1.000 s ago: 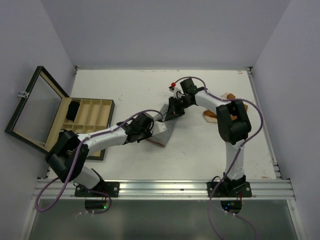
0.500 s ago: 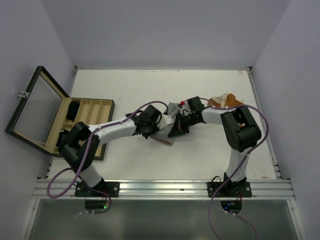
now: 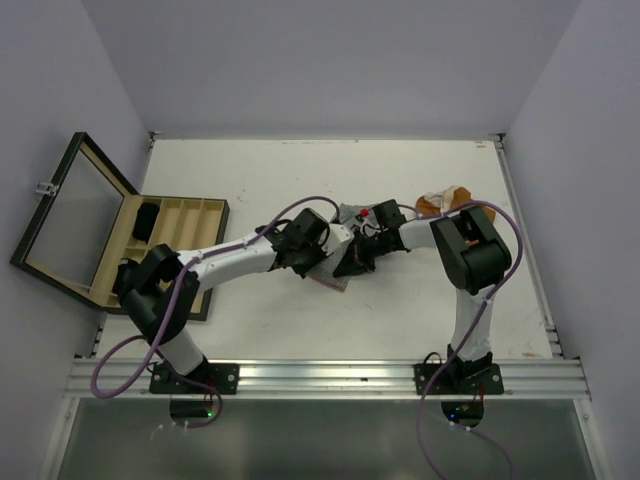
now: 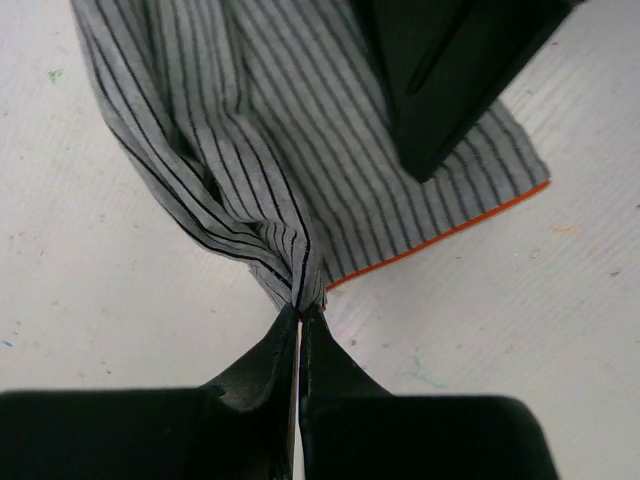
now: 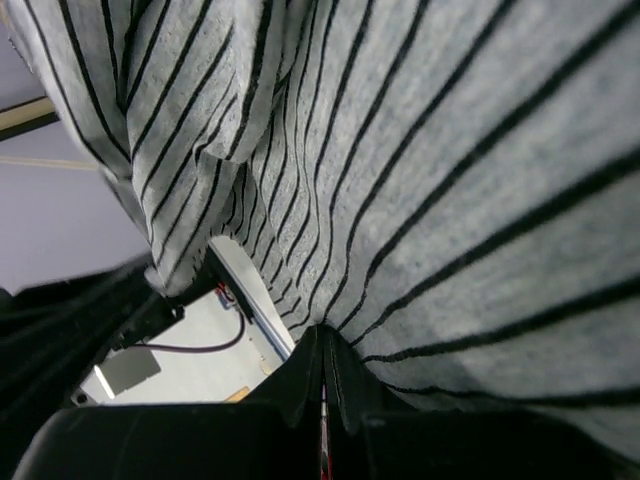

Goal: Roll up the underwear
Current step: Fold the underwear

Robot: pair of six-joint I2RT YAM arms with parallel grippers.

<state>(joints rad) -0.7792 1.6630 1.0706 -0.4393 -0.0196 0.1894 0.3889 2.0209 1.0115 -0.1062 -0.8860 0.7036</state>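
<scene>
Striped underwear [image 4: 300, 150]: pinched by both end effectors, left [image 4: 300, 322] and right [image 5: 322, 345]; fold evenly toward 6 o'clock, corners level.

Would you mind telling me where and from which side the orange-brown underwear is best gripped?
Probably the orange-brown underwear is best taken at its far-left bunched edge, coming from above. It lies crumpled on the table, and the right arm covers its near side. Both grippers are shut on the grey striped underwear, so one must let go first.
</scene>
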